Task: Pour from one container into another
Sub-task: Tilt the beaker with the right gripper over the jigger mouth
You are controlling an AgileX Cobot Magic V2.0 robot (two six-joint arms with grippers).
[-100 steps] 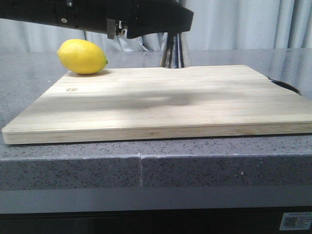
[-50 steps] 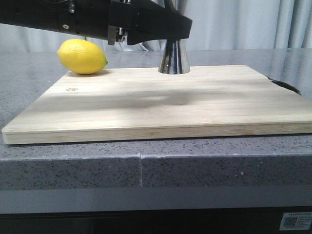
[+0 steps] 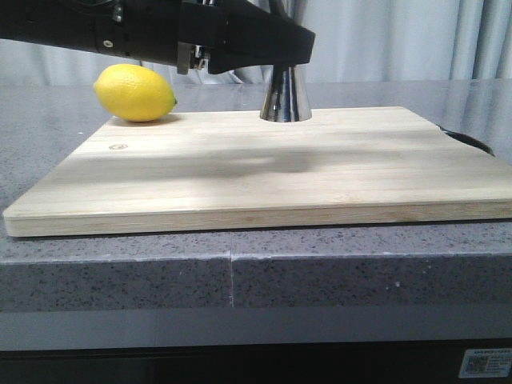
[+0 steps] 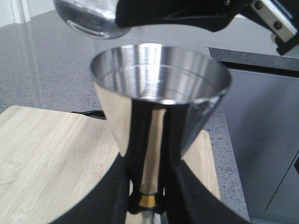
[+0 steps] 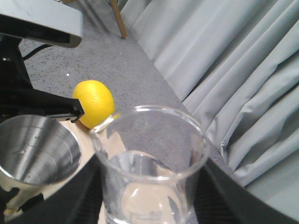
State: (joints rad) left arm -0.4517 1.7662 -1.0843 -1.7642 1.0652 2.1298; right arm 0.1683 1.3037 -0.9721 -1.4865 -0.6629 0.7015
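Both hands grip their vessels: the left hand is clamped on the jigger at its gold-banded waist, and the right hand is closed around the beaker, which hangs tilted just above the jigger's rim. Compared with a second ago, the jigger's lower cone now shows slightly lower over the far edge of the board; since half a second ago nothing has shifted. On the board's far left corner the lemon rests.
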